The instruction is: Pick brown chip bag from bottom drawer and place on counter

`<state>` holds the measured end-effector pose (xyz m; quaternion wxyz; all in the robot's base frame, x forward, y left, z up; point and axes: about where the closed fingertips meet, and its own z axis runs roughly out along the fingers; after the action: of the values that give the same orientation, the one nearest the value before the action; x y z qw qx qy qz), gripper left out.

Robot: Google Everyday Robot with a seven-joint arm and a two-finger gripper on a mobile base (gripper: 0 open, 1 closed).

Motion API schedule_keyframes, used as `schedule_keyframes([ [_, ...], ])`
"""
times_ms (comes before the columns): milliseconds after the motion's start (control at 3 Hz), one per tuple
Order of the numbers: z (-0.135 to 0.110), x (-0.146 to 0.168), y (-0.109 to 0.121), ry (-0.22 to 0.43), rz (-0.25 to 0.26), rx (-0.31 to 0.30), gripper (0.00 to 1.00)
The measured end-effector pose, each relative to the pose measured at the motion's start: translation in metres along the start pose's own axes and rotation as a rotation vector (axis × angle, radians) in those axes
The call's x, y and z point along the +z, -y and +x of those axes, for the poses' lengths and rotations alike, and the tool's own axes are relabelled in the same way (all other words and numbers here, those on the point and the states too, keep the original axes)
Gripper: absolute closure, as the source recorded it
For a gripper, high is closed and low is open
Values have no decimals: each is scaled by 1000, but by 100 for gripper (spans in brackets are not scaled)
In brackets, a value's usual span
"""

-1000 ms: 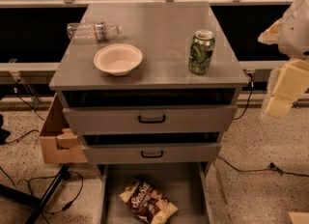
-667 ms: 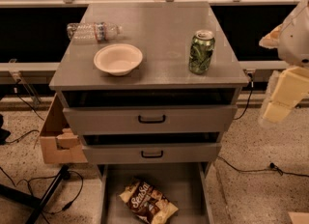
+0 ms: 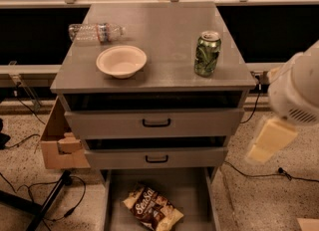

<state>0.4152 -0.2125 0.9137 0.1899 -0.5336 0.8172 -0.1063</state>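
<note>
Just one brown chip bag [image 3: 152, 209], bottom drawer [image 3: 193, 195]; hand [image 3: 265, 144] at right.

Bowl [image 3: 121, 60], green can [image 3: 207, 53], water bottle [image 3: 95, 32], cardboard box [image 3: 56, 145]

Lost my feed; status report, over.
Gripper low, right of the counter, touching nothing. Brown chip bag lying in open bottom drawer. Nothing covering it.

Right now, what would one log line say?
tool: right of cabinet | brown chip bag: in bottom drawer | status: not yet picked
</note>
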Motion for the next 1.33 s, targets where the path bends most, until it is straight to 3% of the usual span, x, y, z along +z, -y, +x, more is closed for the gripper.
schedule_keyframes([
  [667,52,92,-64,-31,49,132,0],
  [1000,64,132,-72,-21,58,183,0],
  [1333,64,132,-72,-21,58,182,0],
])
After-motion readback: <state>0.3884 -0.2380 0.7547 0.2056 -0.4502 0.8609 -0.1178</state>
